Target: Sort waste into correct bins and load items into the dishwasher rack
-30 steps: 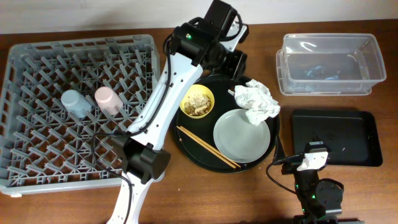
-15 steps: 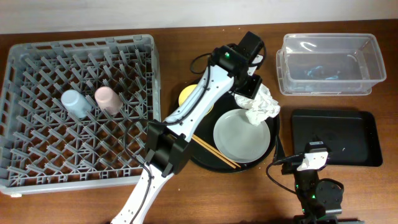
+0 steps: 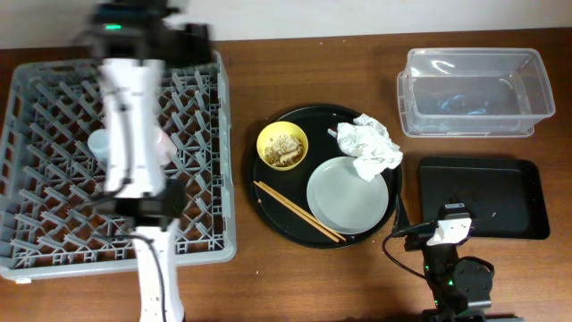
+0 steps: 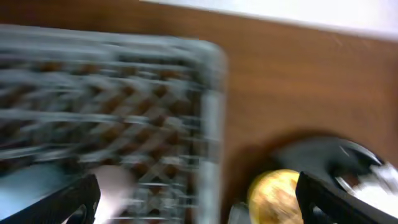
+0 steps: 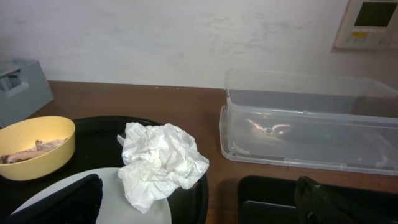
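My left gripper [image 3: 188, 38] is blurred in motion above the back edge of the grey dishwasher rack [image 3: 54, 224]; in the left wrist view [image 4: 199, 208] its fingers are wide apart and empty. Its arm partly hides the light-blue cup [image 3: 96, 143] and pink cup [image 3: 166, 143] in the rack. The yellow bowl [image 3: 282, 145] holds beige food scraps. The grey plate [image 3: 348, 197], chopsticks [image 3: 299, 212] and crumpled napkin [image 3: 371, 148] lie on the round black tray [image 3: 268, 210]. My right gripper [image 5: 199, 211] is open and empty, low near the shallow black tray [image 3: 483, 197]. The wrapper cannot be made out.
The clear tub [image 3: 471, 91] stands at the back right, behind the shallow black tray, with something bluish inside. In the right wrist view the napkin [image 5: 161, 162] lies ahead to the left and the tub [image 5: 311, 124] ahead to the right. The wall is close behind.
My left arm has swung fast from above the napkin and round tray leftward to over the back of the rack. The napkin, bowl and plate stay put. The right arm has not moved.
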`<move>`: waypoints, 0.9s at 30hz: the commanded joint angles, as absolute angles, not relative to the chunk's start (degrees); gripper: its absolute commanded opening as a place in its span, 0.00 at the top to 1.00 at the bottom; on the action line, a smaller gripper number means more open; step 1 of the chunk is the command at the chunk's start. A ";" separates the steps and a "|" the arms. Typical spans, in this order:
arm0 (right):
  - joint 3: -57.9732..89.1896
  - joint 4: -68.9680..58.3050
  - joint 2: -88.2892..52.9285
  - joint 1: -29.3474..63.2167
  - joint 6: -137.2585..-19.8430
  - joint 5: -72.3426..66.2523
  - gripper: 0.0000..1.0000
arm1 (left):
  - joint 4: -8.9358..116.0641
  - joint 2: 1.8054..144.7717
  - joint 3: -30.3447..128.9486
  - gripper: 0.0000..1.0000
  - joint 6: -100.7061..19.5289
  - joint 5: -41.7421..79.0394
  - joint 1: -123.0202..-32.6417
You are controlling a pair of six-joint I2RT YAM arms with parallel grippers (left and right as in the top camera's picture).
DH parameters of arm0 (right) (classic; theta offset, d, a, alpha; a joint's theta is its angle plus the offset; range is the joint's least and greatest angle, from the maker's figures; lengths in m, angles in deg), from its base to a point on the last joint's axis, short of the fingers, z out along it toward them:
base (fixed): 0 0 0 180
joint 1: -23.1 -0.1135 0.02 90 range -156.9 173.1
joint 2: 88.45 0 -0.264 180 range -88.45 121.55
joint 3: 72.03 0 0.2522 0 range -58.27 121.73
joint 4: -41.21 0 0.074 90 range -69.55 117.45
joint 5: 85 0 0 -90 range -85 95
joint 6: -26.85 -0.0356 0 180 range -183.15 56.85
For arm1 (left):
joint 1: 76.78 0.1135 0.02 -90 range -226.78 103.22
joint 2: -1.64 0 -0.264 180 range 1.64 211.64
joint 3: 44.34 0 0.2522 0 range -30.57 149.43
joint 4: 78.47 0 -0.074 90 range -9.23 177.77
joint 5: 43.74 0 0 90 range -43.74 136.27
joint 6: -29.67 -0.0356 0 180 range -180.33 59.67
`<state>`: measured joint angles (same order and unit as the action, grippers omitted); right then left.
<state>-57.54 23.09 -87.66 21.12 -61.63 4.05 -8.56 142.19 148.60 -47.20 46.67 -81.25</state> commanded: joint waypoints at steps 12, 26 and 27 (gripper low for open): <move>-57.95 48.86 -88.09 20.86 -86.16 -26.92 0.01 | -8.94 141.49 149.04 0.01 -47.07 46.52 -64.27; -21.67 14.29 -60.97 20.86 -78.35 -0.02 0.01 | -8.94 141.49 149.04 0.01 -47.07 46.52 -63.85; -17.19 8.17 -55.70 20.86 -78.38 1.23 0.01 | -8.94 141.49 149.04 0.01 -47.07 46.52 -63.85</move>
<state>-28.93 18.88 -69.08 21.12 -84.02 -5.09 -8.91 142.00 148.62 -47.20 46.71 -64.09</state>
